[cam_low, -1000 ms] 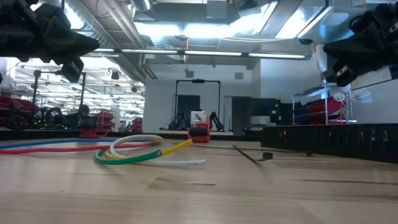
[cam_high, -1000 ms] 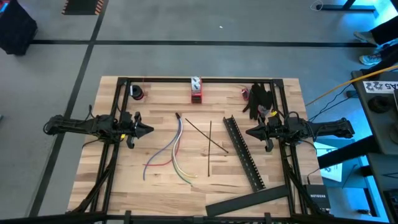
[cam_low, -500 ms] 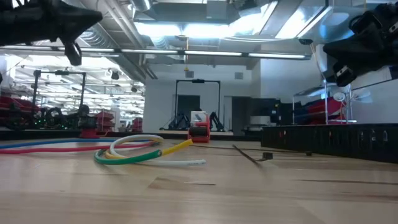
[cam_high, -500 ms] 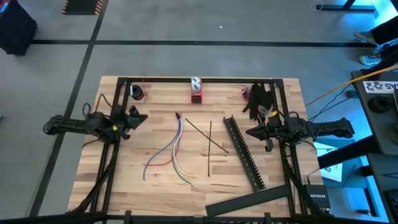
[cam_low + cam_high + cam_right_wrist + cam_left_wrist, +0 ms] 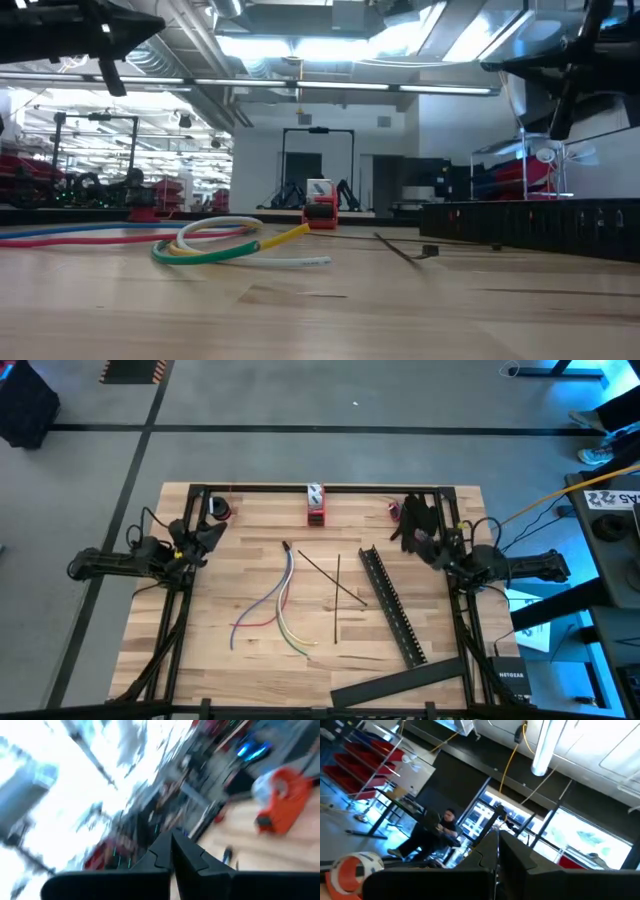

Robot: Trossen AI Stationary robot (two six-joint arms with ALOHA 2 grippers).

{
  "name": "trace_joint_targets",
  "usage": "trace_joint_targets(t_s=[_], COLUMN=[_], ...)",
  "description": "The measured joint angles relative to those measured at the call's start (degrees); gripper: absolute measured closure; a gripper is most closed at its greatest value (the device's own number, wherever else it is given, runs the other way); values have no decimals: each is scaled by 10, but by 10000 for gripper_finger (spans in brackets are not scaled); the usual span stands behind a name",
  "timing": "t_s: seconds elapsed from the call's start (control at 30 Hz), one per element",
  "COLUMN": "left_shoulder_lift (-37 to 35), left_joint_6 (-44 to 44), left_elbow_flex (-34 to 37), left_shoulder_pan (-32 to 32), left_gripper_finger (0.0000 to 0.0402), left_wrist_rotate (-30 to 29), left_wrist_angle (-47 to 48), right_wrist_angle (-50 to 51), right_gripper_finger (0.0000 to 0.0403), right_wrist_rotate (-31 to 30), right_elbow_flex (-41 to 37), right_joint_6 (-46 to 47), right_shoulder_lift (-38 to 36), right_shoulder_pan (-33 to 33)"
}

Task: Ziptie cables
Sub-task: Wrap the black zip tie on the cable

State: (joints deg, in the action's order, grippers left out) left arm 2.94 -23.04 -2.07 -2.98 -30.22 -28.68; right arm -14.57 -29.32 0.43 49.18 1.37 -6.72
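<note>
The cables [image 5: 280, 600] lie loose on the middle of the wooden table, a bunch of blue, red, purple, white and yellow-green wires; the low view shows the cables [image 5: 215, 243] flat on the wood with a curled end. My left gripper [image 5: 220, 526] hangs shut above the table's left side, tipped upward, well left of the cables. My right gripper [image 5: 414, 537] hangs shut above the right side, also raised. In the wrist views the left gripper [image 5: 497, 840] and right gripper [image 5: 172, 842] show fingers pressed together, holding nothing.
Thin black strips [image 5: 335, 588] lie crossed just right of the cables. A long black slotted bar [image 5: 393, 607] lies slantwise beyond them, another black bar [image 5: 400, 682] at the near edge. A red-and-white object [image 5: 316, 505], a roll [image 5: 220, 510] and dark items [image 5: 415, 515] sit along the far edge.
My left gripper has drawn back toward the table's left and far edge and tipped its fingers upward. In the last half second my right gripper has moved toward the far edge and tipped upward too. The cables have stayed where they were.
</note>
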Motion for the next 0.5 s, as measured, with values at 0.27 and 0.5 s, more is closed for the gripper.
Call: trace_joint_targets(t_s=[0.27,0.5], left_shoulder_lift=[126,275], left_joint_6=[28,66], left_elbow_flex=[-85,-179], left_shoulder_pan=[12,12], left_gripper_finger=[400,401], left_wrist_rotate=[40,123], left_wrist_angle=[109,145], right_wrist_angle=[-59,-91], right_gripper_finger=[396,396], right_wrist_rotate=[-69,-22], right_elbow_flex=[0,14], right_joint_6=[3,2], right_shoulder_lift=[22,93], right_shoulder_pan=[0,0])
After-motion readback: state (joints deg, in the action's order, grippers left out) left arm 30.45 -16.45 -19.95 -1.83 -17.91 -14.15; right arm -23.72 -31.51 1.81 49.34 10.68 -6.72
